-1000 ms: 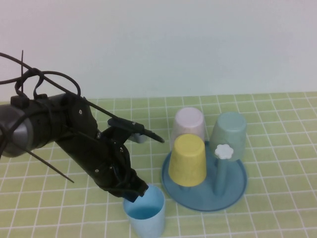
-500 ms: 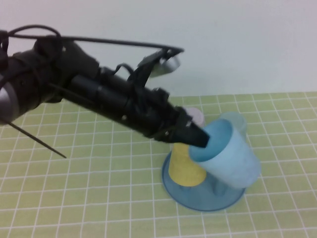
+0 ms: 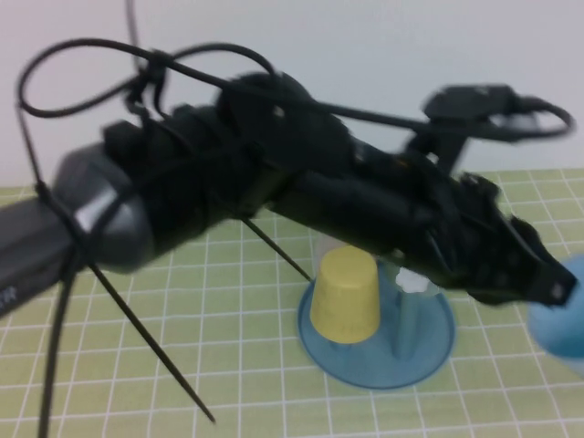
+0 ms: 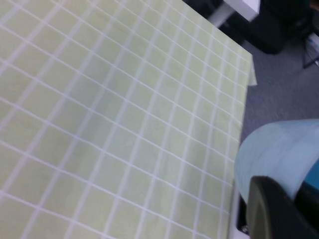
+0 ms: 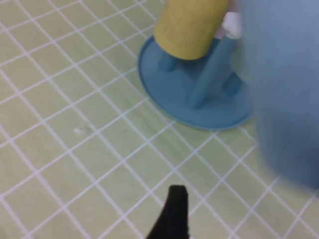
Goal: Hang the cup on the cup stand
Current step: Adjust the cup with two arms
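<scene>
Sky-blue cup carried past the stand

The left hand [image 3: 555,294] is clamped on the sky-blue cup [image 3: 561,315], held aloft near the worktop's [image 3: 228,365] right edge, beside the cup stand [image 3: 376,363]. The right hand [image 5: 172,214] is spread apart over the worktop, near the sky-blue cup.

— What's behind the table [image 3: 228,365]?
— A plain pale wall [image 3: 365,55], evenly lit, meeting the table's far edge.
— And the table?
— Light green, gridded with thin white lines.
— Anything past its edge?
— The left wrist view shows grey floor [image 4: 284,94] there, plus something white [image 4: 241,6] and dark shapes, too unclear to name.
</scene>
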`<action>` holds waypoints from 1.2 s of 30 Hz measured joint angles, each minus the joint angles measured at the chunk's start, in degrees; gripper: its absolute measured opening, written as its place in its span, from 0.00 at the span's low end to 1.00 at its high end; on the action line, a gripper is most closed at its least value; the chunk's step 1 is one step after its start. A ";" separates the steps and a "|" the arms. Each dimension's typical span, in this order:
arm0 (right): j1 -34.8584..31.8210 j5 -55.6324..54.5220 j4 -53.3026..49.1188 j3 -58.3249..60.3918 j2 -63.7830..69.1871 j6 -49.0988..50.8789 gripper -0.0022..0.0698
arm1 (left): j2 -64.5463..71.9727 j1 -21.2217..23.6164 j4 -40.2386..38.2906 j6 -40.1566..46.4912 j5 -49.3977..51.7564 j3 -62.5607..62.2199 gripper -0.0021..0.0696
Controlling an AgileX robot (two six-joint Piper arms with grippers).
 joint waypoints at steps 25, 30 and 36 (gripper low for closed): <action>0.03 -6.51 -1.74 0.00 1.47 -4.10 0.81 | 0.62 -4.35 0.30 0.22 0.34 0.00 0.04; 0.03 -6.03 -1.74 0.00 1.47 -4.13 0.79 | 0.62 -4.35 0.30 3.52 1.23 0.00 0.04; 0.03 -5.06 -0.57 0.00 1.47 -4.22 0.79 | 0.62 -4.25 0.27 5.86 3.75 0.00 0.27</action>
